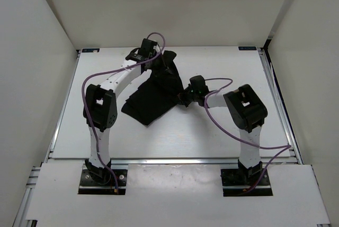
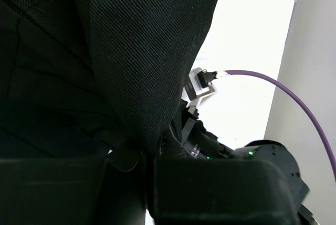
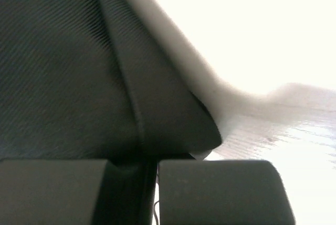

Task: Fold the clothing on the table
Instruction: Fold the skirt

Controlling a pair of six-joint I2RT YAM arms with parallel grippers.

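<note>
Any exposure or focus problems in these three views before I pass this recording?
Top external: evenly lit and sharp, but the clothing is a near featureless black shape on the bright table. Left wrist: the weave is crisp, the white beyond it blown out. Right wrist: the background is overexposed too, and the cloth's edge looks soft against it.

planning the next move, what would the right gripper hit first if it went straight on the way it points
The clothing: the right gripper is shut on its edge and points left into the cloth. Past that probably the left arm, but depth is unclear.
</note>
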